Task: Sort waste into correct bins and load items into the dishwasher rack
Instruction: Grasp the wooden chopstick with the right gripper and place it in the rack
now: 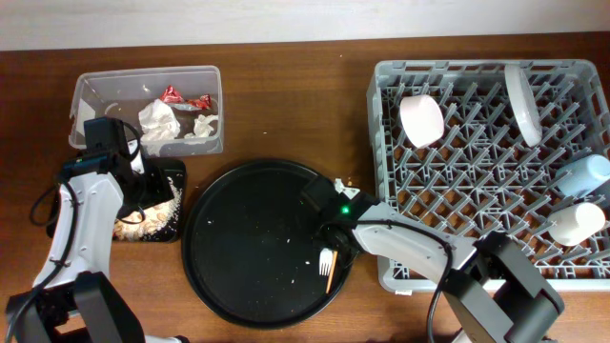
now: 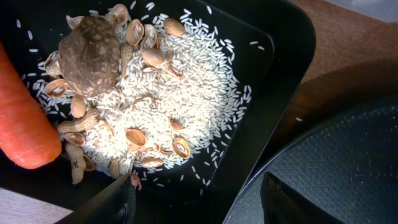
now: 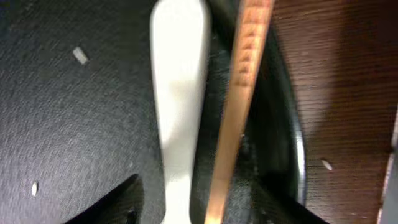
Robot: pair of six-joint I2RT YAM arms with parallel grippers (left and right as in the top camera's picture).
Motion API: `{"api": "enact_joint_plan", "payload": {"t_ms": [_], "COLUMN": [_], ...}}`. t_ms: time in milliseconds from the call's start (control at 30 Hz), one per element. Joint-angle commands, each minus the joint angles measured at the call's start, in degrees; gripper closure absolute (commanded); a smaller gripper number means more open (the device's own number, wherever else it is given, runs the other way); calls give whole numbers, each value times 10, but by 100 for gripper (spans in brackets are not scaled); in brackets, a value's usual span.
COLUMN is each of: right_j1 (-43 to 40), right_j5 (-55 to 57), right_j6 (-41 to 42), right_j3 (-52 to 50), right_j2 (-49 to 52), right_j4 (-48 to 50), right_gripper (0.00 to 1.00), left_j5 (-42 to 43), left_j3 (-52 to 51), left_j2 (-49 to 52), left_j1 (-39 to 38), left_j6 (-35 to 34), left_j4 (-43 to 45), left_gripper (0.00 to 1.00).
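Note:
My left gripper point(image 1: 151, 193) point(image 2: 199, 208) is open and empty, just above the shallow black tray point(image 1: 176, 232) point(image 2: 273, 56). The tray holds rice, nut shells point(image 2: 155, 59), a brown lump point(image 2: 90, 46) and an orange carrot piece point(image 2: 22, 118). The clear tub point(image 1: 95, 90) holds white tissues point(image 1: 158, 120) and red wrappers point(image 1: 173, 94). My right gripper point(image 1: 330, 240) point(image 3: 199, 208) is open, low over the round tray, with a white fork point(image 1: 326, 257) point(image 3: 179, 106) and a wooden chopstick point(image 1: 332, 276) point(image 3: 244, 93) lying between its fingers. The grey rack point(image 1: 391, 191) holds a pinkish bowl point(image 1: 421, 120), white plate point(image 1: 522, 100), blue cup point(image 1: 584, 172) and white cup point(image 1: 578, 225).
The large round black tray point(image 1: 248, 238) point(image 3: 74, 112) sits mid-table with a few rice grains on it, its rim close to the rack's left wall. Brown tabletop point(image 3: 348, 93) shows between tray and rack. The black tray touches the round tray's left rim point(image 2: 348, 168).

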Motion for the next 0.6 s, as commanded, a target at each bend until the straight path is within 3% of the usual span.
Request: {"api": "enact_joint_plan", "payload": {"t_ms": [0, 133, 567], "right_j1": [2, 2, 2], "right_j5": [29, 29, 29], "right_j6": [24, 24, 23], "right_j3": [-3, -3, -4], "right_j2": [9, 9, 9], "right_j4": [9, 8, 2], "right_gripper": [47, 66, 86], "left_j5": [5, 5, 5], "left_j3": [-12, -24, -24], "left_j2": [-12, -12, -12], "left_j1": [2, 2, 2], "left_j6": [1, 1, 1], "left_j4": [3, 15, 17], "left_gripper": [36, 36, 36]}}
